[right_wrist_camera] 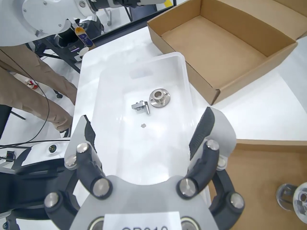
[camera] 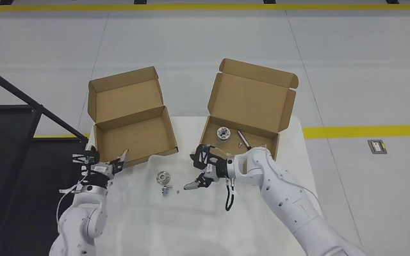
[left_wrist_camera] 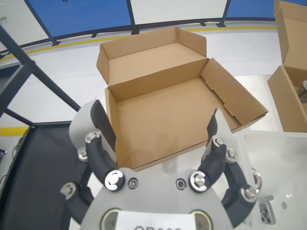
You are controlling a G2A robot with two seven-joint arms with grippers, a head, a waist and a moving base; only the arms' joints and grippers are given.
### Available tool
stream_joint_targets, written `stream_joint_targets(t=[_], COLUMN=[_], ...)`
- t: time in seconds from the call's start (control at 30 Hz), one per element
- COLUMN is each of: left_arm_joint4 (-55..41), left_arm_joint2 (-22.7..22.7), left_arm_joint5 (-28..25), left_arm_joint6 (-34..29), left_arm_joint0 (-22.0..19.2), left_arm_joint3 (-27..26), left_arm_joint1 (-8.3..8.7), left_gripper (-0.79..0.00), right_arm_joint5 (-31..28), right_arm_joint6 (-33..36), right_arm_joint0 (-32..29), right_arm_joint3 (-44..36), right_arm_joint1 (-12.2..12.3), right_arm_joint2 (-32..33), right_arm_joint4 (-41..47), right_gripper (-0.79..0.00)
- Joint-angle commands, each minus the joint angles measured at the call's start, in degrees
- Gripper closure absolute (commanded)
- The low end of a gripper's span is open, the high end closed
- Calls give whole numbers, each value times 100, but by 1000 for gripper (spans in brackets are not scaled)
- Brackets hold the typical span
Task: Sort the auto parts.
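left gripper (camera: 104,158) spread, just beside left box (camera: 138,137) | right gripper (camera: 194,170) spread, near flange (camera: 163,176), small bracket (camera: 168,189) | right box (camera: 253,96) holding round part (camera: 223,132), rod (camera: 244,139)

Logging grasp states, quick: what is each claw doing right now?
Left claw: open, holding nothing.
Right claw: open, holding nothing.

Far beyond the fingers of your left gripper (left_wrist_camera: 156,108) you have a white pegboard panel (left_wrist_camera: 177,1) between blue panels (left_wrist_camera: 79,8), a yellow floor line (left_wrist_camera: 239,28) at their base, and a black frame (left_wrist_camera: 36,72) near one finger.
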Motion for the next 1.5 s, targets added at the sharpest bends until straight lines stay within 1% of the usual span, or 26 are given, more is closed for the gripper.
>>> stream_joint_targets(t=[0.0, 0.07, 0.17, 0.3, 0.4, 0.5, 0.57, 0.67, 0.77, 0.83, 0.93, 1.03, 1.17, 1.2, 1.47], left_arm_joint4=[13, -11, -71, -400, -843, -769, -667, -390, -69, 105, 241, 398, 603, 594, 594], left_arm_joint2=[12, -5, -169, -530, -766, -899, -947, -1035, -1133, -1170, -1233, -1261, -1212, -1206, -1206], left_arm_joint5=[-184, -498, -739, -698, -738, -867, -1061, -1352, -1666, -2068, -2760, -3592, -4431, -4468, -4468], left_arm_joint6=[52, 132, 312, 545, 457, 464, 529, 521, 323, 56, -403, -892, -1500, -1537, -1537], left_arm_joint0=[54, 157, 430, 947, 1361, 1738, 1942, 2081, 1926, 1708, 1325, 971, 555, 527, 527], left_arm_joint3=[-7, -43, -239, -692, -1035, -1361, -1572, -1862, -1997, -2021, -2011, -2013, -2018, -2017, -2017], left_arm_joint1=[9, 26, 56, 72, 71, 87, 102, 139, 196, 250, 338, 438, 553, 559, 559], left_gripper=[-785, -785, -785, -785, -785, -785, -785, -785, -785, -785, -785, -785, -785, -785, -785], right_arm_joint5=[10, 10, 35, 92, 92, 92, 51, 10, 10, 10, 10, 10, 10, 10, 10], right_arm_joint6=[-43, -162, -217, -208, -208, -208, -223, -340, -810, -1304, -2060, -2676, -3243, -3267, -3267], right_arm_joint0=[0, 6, 45, 50, 50, 50, -29, -47, -123, -226, -456, -721, -1087, -1140, -1140], right_arm_joint3=[-76, -197, -274, -265, -265, -265, -438, -719, -1054, -1360, -1913, -2562, -3292, -3375, -3375], right_arm_joint1=[-7, 23, 137, 152, 152, 152, 156, 177, 297, 449, 766, 1113, 1544, 1607, 1607], right_arm_joint2=[-118, -198, -101, -53, -53, -53, -113, -303, -490, -573, -660, -672, -489, -454, -454], right_arm_joint4=[-35, -29, -154, -179, -179, -179, -269, -535, -929, -1261, -1881, -2438, -2855, -2890, -2890], right_gripper=[-785, -785, -785, -785, -785, -785, -785, -785, -785, -785, -785, -785, -785, -785, -785])
